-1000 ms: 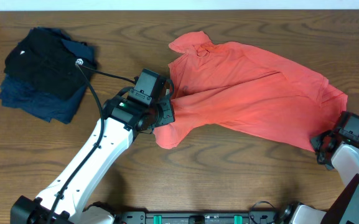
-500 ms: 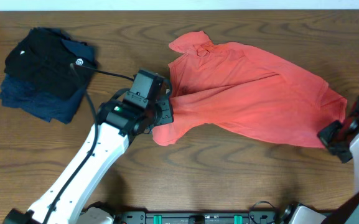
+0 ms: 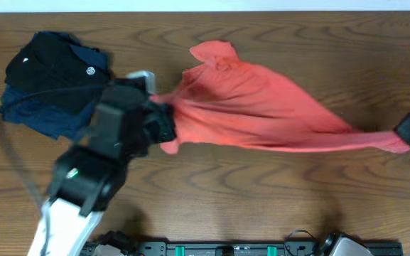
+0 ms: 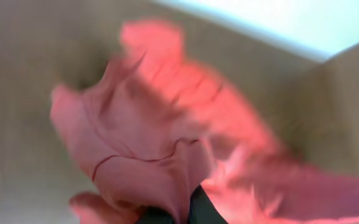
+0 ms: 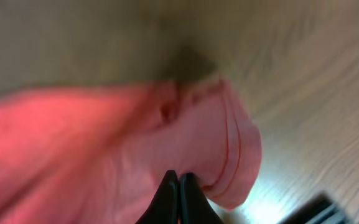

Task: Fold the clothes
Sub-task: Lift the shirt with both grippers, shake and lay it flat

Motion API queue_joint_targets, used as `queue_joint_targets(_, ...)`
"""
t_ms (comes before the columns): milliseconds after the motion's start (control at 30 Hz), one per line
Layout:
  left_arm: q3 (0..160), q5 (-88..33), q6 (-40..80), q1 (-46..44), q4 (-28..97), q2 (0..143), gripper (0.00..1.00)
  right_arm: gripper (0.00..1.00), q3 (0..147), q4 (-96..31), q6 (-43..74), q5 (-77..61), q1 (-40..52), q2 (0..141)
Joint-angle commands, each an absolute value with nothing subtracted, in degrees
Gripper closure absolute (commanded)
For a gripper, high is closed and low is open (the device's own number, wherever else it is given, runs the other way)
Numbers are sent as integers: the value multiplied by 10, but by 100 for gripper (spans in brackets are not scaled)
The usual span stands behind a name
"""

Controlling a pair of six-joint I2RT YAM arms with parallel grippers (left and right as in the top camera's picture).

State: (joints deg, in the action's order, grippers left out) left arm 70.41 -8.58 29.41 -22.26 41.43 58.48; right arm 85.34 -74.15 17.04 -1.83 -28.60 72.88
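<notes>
Coral-red fabric shirt (image 3: 261, 114) is held up, stretched in a taut band above the middle of the brown wooden table (image 3: 261, 206), a sleeve toward the far edge. Left gripper (image 3: 162, 128) is clamped on its bunched left end. Right gripper (image 5: 178, 180) pinches the hem at the right edge, fingers pressed together. A folded pile of black and navy garments (image 3: 48, 85) sits at the far-left corner.

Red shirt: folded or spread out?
Neither: the red shirt is stretched taut, bunched into a band between the left gripper and right gripper, not folded.
</notes>
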Motion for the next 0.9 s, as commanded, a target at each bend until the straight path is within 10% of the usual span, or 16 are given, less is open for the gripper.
queue_joint_targets(0, 777, -78, 274, -198, 398, 528, 94, 99, 951, -762, 147, -35, -289, 698)
queue_joint_targets(433, 844, -47, 234, -149, 312, 507, 94, 99, 1140, -771, 138, -36, -288, 706)
queue_joint_targets(867, 844, -73, 186, -146, 96, 809, 94, 99, 1140, -646, 145, -69, -239, 961)
